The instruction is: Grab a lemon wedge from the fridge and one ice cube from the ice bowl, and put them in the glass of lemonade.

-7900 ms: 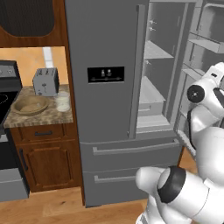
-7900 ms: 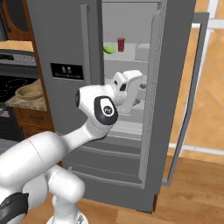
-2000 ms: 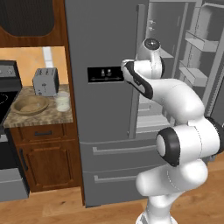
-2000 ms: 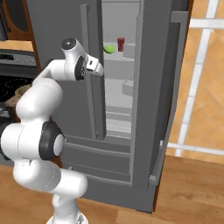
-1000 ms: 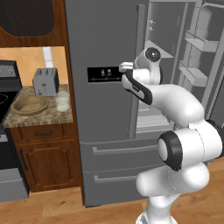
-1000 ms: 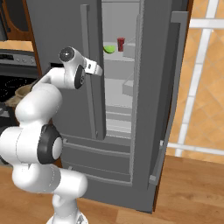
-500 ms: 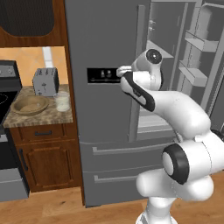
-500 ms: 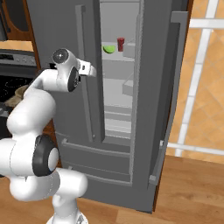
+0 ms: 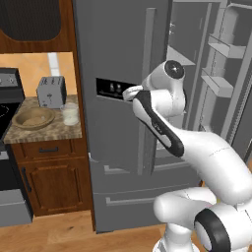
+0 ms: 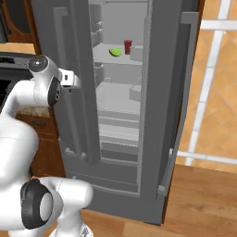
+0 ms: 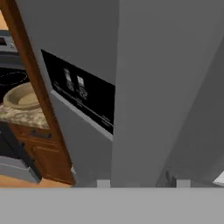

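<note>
Looking at your scene, operator, line by line:
Fridge (image 9: 118, 59): tall, flat matte dark-grey slab filling the middle of the left base view; glossy black dispenser panel (image 9: 112, 89) at mid-height; right door swung open, you see pale smooth shelves inside.
Lemon wedge (image 10: 115, 52): small rounded yellow-green piece lying on an upper fridge shelf, top centre of the right base view, just beside a short dark-red cup (image 10: 127, 46).
Pincer (image 9: 129, 92): at the left door's long vertical handle, beside the panel; you can tell it is spread.
Ice bowl (image 9: 33, 118): wide, shallow, tan-brown, on the speckled stone tabletop (image 9: 44, 132) at left.
Glass of lemonade (image 9: 70, 113): short translucent tumbler just right of the bowl.
Toaster (image 9: 51, 91): boxy metallic grey, behind both.
</note>
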You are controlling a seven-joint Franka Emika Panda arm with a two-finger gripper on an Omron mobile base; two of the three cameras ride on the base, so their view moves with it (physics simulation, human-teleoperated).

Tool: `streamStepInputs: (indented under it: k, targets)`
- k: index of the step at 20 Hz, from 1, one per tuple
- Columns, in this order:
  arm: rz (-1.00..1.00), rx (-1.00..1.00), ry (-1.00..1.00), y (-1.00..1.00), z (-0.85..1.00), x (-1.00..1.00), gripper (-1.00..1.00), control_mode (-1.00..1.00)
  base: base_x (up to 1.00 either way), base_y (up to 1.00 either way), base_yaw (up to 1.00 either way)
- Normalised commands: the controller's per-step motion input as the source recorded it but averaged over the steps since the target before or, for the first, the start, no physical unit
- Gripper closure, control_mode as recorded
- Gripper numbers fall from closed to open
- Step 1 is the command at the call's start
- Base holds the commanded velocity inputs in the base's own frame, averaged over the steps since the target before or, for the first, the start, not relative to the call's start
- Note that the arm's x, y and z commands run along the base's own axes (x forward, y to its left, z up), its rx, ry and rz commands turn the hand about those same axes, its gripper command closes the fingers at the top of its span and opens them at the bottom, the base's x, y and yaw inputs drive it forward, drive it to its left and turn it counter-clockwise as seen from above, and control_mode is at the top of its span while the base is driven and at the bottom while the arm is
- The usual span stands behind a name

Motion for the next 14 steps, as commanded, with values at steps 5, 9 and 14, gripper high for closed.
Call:
streamStepInputs:
  k: [5,9,14]
  targets:
    - [0.15,-0.08,0.12,0.97,0.66,-1.00,1.00,-1.00,0.00,0.00,0.00]
    - [0.15,-0.03,0.03,0.52,0.75,-1.00,1.00,-1.00,0.00,0.00,0.00]
    - [0.07,0.00,-0.06,-0.04,0.21,-0.97,1.00,-1.00,0.00,0.00,0.00]
